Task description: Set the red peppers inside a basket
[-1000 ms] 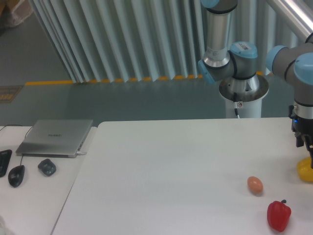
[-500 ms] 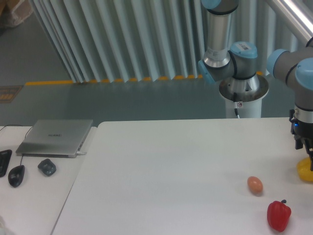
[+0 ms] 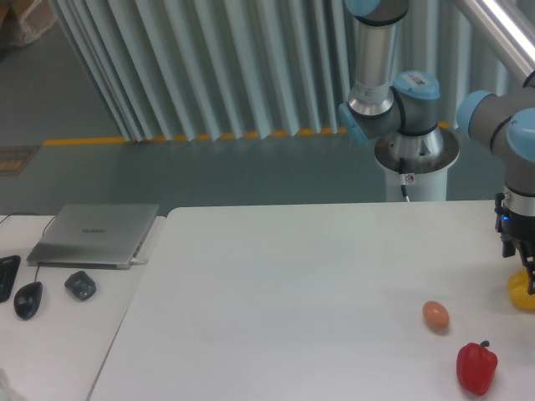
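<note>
Gripper [image 3: 527, 266], jaws' state unreadable at frame edge, sits over yellow pepper [image 3: 520, 291] beyond brown egg [image 3: 435, 316], risks grabbing it instead of glossy red bell pepper [image 3: 476, 368]

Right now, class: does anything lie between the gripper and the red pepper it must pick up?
Nothing visible does. The gripper hangs at the right edge over the yellow pepper. The red pepper lies nearer the camera, with bare table between. The egg sits off to the side.
</note>
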Motion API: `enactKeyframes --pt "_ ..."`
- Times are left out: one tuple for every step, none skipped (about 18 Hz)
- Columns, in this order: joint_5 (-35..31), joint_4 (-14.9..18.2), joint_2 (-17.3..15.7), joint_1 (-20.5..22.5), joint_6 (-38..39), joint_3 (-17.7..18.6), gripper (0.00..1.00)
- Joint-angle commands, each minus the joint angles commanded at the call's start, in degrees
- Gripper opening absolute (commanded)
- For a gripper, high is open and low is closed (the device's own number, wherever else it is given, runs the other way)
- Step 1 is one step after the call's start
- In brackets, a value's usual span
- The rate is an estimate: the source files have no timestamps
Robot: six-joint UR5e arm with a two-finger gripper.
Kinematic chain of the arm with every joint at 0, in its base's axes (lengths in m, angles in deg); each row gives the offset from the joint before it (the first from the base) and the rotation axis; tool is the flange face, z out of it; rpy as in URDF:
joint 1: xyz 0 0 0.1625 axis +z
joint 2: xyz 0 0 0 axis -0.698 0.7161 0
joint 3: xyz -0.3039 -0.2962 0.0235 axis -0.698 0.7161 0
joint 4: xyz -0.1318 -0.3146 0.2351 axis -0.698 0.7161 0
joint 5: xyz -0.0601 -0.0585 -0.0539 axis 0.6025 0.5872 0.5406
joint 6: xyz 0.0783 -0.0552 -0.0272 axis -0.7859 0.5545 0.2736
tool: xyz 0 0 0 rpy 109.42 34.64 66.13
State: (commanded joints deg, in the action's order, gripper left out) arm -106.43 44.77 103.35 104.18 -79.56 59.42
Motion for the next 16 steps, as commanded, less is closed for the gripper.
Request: enactKeyframes --pt "0.27 -0.35 0.0 0.26 0.52 0.09 1.0" --pt "0.18 -1.22 0.09 0.7 1.66 0.09 1.0" --pt "0.01 -1.93 0.09 0.79 2.02 0.09 1.0" --pt "-0.17 -2.28 0.17 0.7 2.81 0.26 1.0" --pt "-0.08 -2.37 0.26 0.88 4.55 0.35 1.0" --pt "0.0 -2.37 0.26 1.14 5.35 0.35 1.0" --pt "-0.08 -2.55 0.52 1.23 5.62 -0.08 1.0" --pt "0.09 -2.64 0.53 1.32 6.93 -0.35 1.0" --pt "0.35 -2.72 0.35 1.32 10.16 -0.44 1.0" --pt "0.7 -3.07 0.26 1.32 14.89 -0.44 1.0" --pt "0.97 -4.03 0.26 0.97 19.29 -0.61 1.0" --pt "0.97 -5.17 0.35 0.45 23.08 -0.62 1.0" --pt "0.89 -5.71 0.35 -0.52 26.34 -0.7 1.0" --pt "0.54 -5.89 0.53 -1.48 28.89 -0.97 1.0" --pt "0.36 -5.89 0.53 -1.84 30.74 -1.05 1.0" --pt "0.44 -5.89 0.53 -2.02 33.02 -1.14 1.0"
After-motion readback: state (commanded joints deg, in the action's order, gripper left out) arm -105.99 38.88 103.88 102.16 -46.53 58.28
